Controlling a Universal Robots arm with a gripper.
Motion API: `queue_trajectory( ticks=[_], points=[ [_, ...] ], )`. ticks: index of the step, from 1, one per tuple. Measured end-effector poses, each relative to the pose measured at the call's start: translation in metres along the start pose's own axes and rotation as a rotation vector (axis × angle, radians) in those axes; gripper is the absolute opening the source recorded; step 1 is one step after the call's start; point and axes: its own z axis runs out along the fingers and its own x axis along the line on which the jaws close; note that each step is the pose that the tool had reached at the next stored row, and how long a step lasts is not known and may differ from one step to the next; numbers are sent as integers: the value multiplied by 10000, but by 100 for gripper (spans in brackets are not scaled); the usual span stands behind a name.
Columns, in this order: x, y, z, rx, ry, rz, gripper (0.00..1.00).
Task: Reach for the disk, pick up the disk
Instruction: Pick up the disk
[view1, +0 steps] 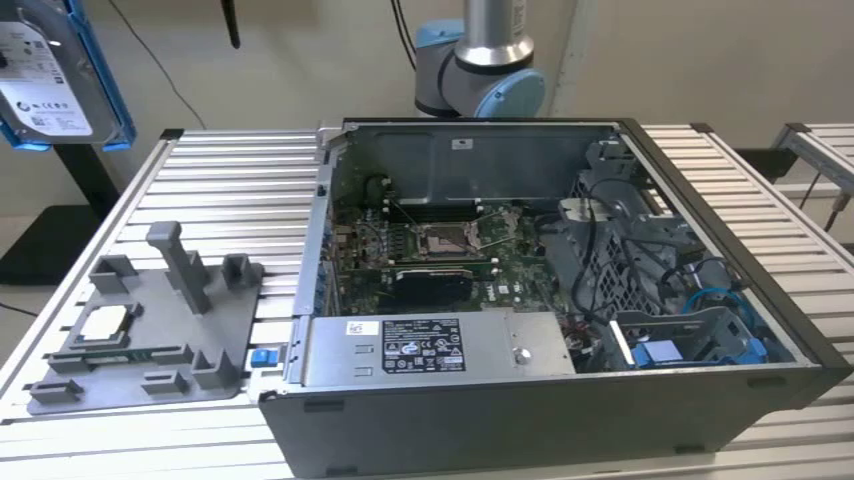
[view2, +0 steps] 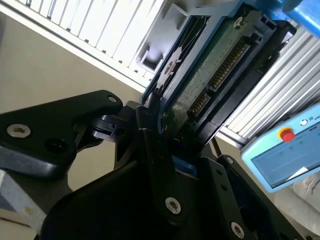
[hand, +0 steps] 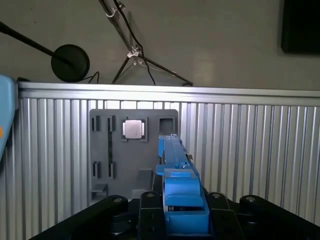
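The disk (view1: 51, 72), silver-grey with a white label in a bright blue frame, hangs in the air at the exterior view's upper left, well above the slatted table. In the second wrist view the disk (view2: 210, 65) shows its green circuit side and blue frame, clamped between my gripper's (view2: 172, 132) black fingers. The first wrist view shows the disk (hand: 177, 172) edge-on as a blue strip rising from my gripper (hand: 182, 202), which is shut on it.
An open computer case (view1: 721, 420) stands on the slatted aluminium table (view1: 227, 180). A grey parts fixture (view1: 200, 350) with a square silver chip (view1: 104, 322) lies at the exterior view's left; fixture (hand: 100, 150), chip (hand: 134, 129). A light blue pendant (view2: 285, 150) lies beside the table.
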Motion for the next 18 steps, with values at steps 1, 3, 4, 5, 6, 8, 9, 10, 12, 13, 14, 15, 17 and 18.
queue_trajectory(
  ticks=[1, 3, 4, 5, 6, 8, 9, 10, 12, 13, 14, 15, 17, 18],
  points=[
    [0, -4, 0, 0, 0, 0, 0],
    [0, -13, 0, 0, 0, 1, 0],
    [0, -17, 0, -1, 0, 0, 0],
    [0, -21, -1, -1, 0, 0, 0],
    [0, -26, 0, 0, 0, 0, 0],
    [1, -41, -1, -1, 1, -1, 0],
    [1, -53, -1, -1, 0, -1, 0],
    [1, -65, -1, 0, 0, 0, 0],
    [1, -91, -1, 0, 0, 1, 0],
    [1, -103, -1, -1, 0, 0, 0],
    [1, -115, -1, 0, 0, 1, 0],
    [1, -128, -1, 0, 0, 0, 0],
    [2, -152, -1, -1, 0, 1, 0],
    [2, -164, -1, -1, 0, 0, 0]
  ],
)
